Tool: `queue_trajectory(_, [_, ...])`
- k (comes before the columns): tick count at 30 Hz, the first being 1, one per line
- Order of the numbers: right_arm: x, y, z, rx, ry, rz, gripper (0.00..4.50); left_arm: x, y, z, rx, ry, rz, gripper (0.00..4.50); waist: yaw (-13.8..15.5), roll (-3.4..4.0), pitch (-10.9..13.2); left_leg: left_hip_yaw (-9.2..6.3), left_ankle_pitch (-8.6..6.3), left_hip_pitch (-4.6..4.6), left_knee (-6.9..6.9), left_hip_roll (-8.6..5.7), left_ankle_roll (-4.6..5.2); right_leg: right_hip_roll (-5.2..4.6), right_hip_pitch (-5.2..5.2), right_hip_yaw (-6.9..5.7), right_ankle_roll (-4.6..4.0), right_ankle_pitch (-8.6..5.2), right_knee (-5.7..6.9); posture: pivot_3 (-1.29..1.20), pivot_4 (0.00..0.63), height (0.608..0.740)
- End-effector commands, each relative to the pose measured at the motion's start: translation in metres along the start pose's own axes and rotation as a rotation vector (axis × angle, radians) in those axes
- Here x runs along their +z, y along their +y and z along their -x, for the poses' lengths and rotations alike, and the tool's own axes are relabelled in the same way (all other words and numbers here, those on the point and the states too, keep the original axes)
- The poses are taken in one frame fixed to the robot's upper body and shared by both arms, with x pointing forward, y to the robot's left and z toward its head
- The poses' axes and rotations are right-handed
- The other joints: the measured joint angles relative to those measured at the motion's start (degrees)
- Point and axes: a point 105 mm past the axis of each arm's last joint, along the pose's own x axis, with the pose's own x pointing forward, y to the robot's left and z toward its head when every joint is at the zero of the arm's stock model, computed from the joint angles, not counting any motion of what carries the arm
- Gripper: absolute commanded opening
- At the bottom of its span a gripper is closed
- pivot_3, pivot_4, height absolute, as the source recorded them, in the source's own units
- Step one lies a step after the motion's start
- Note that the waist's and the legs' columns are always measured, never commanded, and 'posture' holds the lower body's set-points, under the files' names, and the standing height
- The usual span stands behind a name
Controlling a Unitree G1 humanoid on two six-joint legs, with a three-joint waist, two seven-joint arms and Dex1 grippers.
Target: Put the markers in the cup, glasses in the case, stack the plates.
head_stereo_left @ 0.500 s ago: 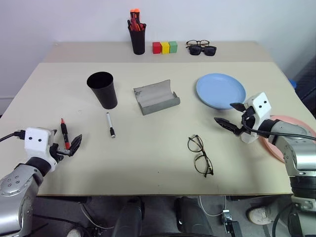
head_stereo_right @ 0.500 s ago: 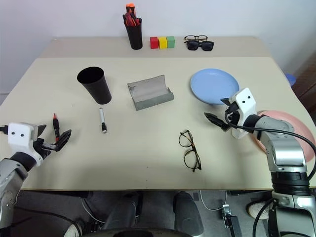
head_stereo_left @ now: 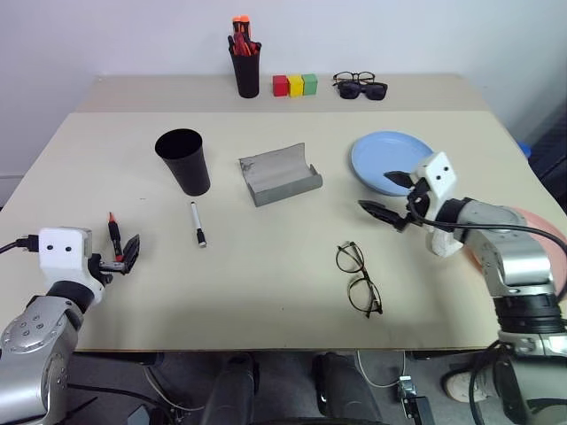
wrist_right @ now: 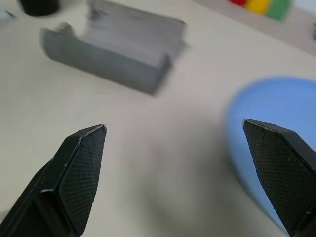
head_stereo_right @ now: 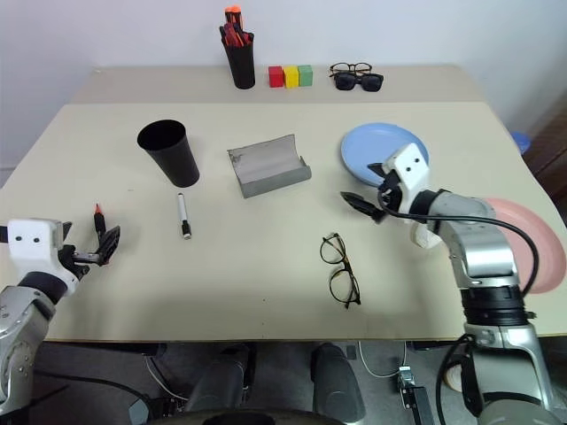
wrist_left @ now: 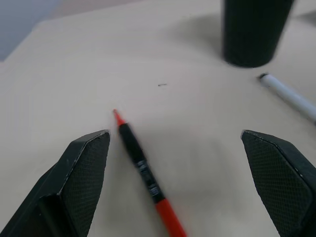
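A pale beige bench (head_stereo_left: 266,266) against a white wall fills my head views; on it I see the cup (head_stereo_left: 183,161), matte black, wide-mouthed and tapered, standing upright toward the left; just in front of it lies the white marker (head_stereo_left: 198,223) with its black cap toward me, and further left the black-bodied marker (head_stereo_left: 114,237) with its red tip pointing away; the grey case (head_stereo_left: 279,174) sits open at the middle, lid tipped back; the wire-framed glasses (head_stereo_left: 359,279) lie folded, well apart from the case, nearer me; the light blue plate (head_stereo_left: 381,159) rests at the right and the salmon pink plate (head_stereo_right: 532,243) near the right edge, partly behind my right arm; my left hand (head_stereo_left: 120,259) hovers by the red marker's rear end, fingers apart, and my right hand (head_stereo_left: 387,195) hangs over the blue plate's near rim, fingers apart, holding nothing; the left wrist view gives me the red marker lying between the two spread fingers, which the head views leave unclear; the right wrist view shows the case's grey interior.
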Motion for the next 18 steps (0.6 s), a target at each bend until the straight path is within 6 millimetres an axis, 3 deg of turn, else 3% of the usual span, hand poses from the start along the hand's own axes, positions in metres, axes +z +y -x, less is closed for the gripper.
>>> queue_trajectory(1, [0.034,0.049,-0.028,0.19,-0.083,0.131,4.5,0.0,0.017,-0.002,0.163,0.09,0.01,4.44,-0.11,0.0,0.0,0.0,0.0,0.0,0.0,0.0,0.0,0.01,-0.01,0.0,0.04,0.02,0.02,0.0,0.15,0.74])
queue_trajectory(4, [0.041,0.088,-0.043,0.336,-0.109,0.174,4.5,0.009,0.015,-0.012,0.216,0.101,0.106,4.44,0.14,-0.01,-0.01,-0.05,0.0,0.0,0.01,-0.02,0.0,0.02,-0.01,-0.02,0.09,0.04,0.06,0.0,0.15,0.74])
queue_trajectory(10, [0.056,0.129,-0.064,0.437,-0.179,0.203,4.5,0.007,0.017,-0.042,0.267,0.231,0.207,4.44,0.1,-0.18,-0.01,-0.15,0.02,-0.01,0.06,-0.09,-0.03,0.0,0.02,-0.09,0.17,0.08,0.09,0.0,0.15,0.74])
queue_trajectory(12, [0.059,0.136,-0.066,0.445,-0.202,0.201,4.5,0.004,0.017,-0.058,0.262,0.284,0.252,4.44,0.07,-0.18,-0.01,-0.17,0.02,0.01,0.04,-0.09,-0.04,0.01,-0.01,-0.1,0.17,0.08,0.18,0.0,0.15,0.74])
queue_trajectory(18, [0.061,0.145,-0.064,0.44,-0.228,0.173,4.5,-0.003,0.019,-0.082,0.24,0.394,0.378,4.44,-0.1,-0.21,0.0,-0.2,0.04,0.0,0.03,-0.09,-0.06,0.02,-0.04,-0.11,0.17,0.09,0.2,0.0,0.15,0.74])
